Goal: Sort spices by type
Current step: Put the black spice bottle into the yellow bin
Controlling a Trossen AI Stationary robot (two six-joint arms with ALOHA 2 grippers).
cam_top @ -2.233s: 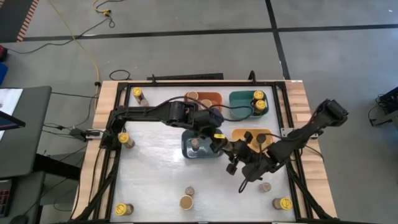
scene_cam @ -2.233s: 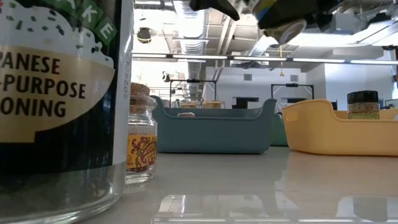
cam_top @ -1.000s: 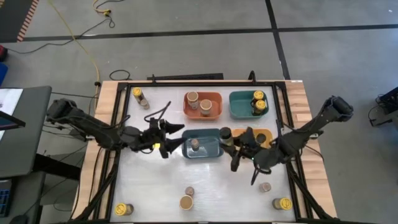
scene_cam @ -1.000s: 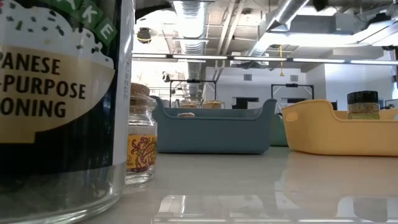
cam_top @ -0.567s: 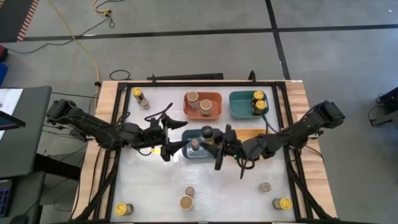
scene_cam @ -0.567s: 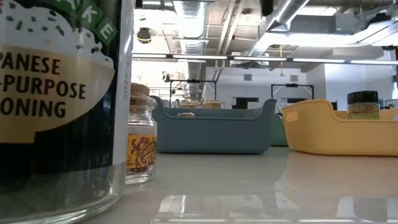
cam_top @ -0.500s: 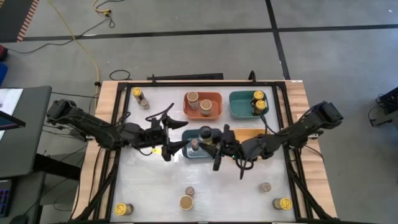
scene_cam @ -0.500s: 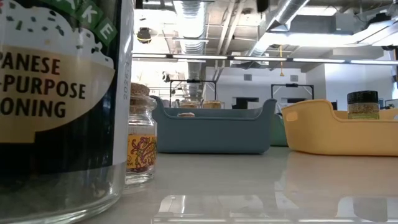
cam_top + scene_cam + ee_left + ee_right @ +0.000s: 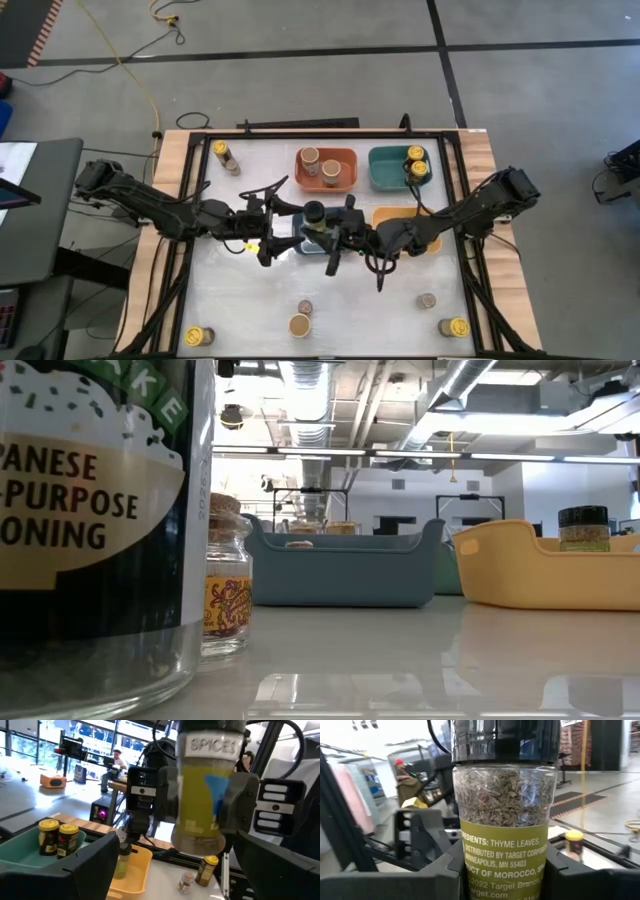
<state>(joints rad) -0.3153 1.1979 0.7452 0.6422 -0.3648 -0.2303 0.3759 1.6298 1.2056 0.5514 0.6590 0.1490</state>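
My right gripper point(image 9: 322, 228) is shut on a spice jar point(image 9: 314, 212) with a dark lid, green dried leaves inside and a yellow-green label point(image 9: 505, 795). It holds the jar in the air over the blue bin point(image 9: 300, 246). My left gripper point(image 9: 284, 226) stands open just left of the jar, facing it, its fingers point(image 9: 95, 865) apart and touching nothing. Other spices stand in the orange bin point(image 9: 345, 157), the teal bin point(image 9: 385, 168) and the yellow bin point(image 9: 420, 216), and loose on the table. My right gripper pinches the jar's labelled body point(image 9: 206, 827) between its two fingers point(image 9: 239, 795), one on each side, below the lid. The fingers come in level from the table's right. The jar stands upright, lid up, lifted clear above the blue bin.
Loose jars stand at the far left point(image 9: 222, 153), near left point(image 9: 198, 337), near middle point(image 9: 300, 325) and near right point(image 9: 455, 327) point(image 9: 427, 300). In the low view a big glass jar point(image 9: 90, 510) and a small cork-topped one point(image 9: 228, 590) stand near the table's front edge.
My right gripper has carried the dark-lidded jar toward the table's left, from beside the yellow bin to above the blue bin, close in front of my left gripper. The jar was tilted before and is now upright in the hold.
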